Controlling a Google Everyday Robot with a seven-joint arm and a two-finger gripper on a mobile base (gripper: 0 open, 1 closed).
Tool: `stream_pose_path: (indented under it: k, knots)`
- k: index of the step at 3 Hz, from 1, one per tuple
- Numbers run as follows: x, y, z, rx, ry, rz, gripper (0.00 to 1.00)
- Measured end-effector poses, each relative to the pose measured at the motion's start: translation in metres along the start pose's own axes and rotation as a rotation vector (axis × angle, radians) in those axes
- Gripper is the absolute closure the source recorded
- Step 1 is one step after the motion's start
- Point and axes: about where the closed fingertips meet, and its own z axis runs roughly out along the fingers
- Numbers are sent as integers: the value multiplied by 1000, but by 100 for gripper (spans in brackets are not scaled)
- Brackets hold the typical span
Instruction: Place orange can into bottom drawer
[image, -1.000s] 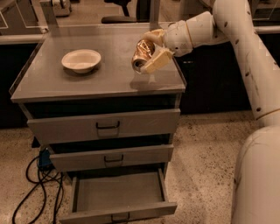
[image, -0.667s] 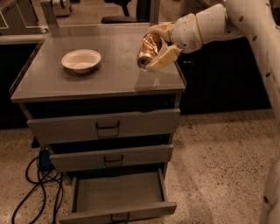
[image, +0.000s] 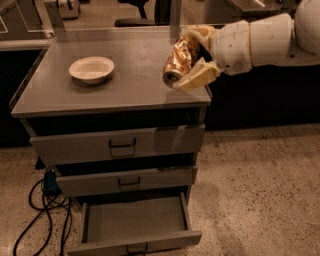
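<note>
My gripper (image: 184, 60) is clamped on the orange can (image: 175, 64).
The can tilts above the cabinet top (image: 135, 85); the bottom drawer (image: 135, 220) lies open well below my gripper, the white bowl (image: 91, 68) well apart.

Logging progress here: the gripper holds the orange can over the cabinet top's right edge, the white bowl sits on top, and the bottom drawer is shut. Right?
Not quite: the bottom drawer is pulled open, not shut, as the camera view shows. Otherwise correct: the gripper holds the orange can over the cabinet top's right edge, and the white bowl sits on top.
</note>
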Motion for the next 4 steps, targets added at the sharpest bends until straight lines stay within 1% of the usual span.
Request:
stream_pose_path:
  k: [1, 2, 3, 4]
  knots:
    - [58, 60, -5, -46, 113, 81, 100]
    - [134, 139, 12, -191, 255, 220, 100]
    - [134, 139, 12, -191, 255, 219, 100]
    - [139, 143, 14, -192, 276, 216, 100]
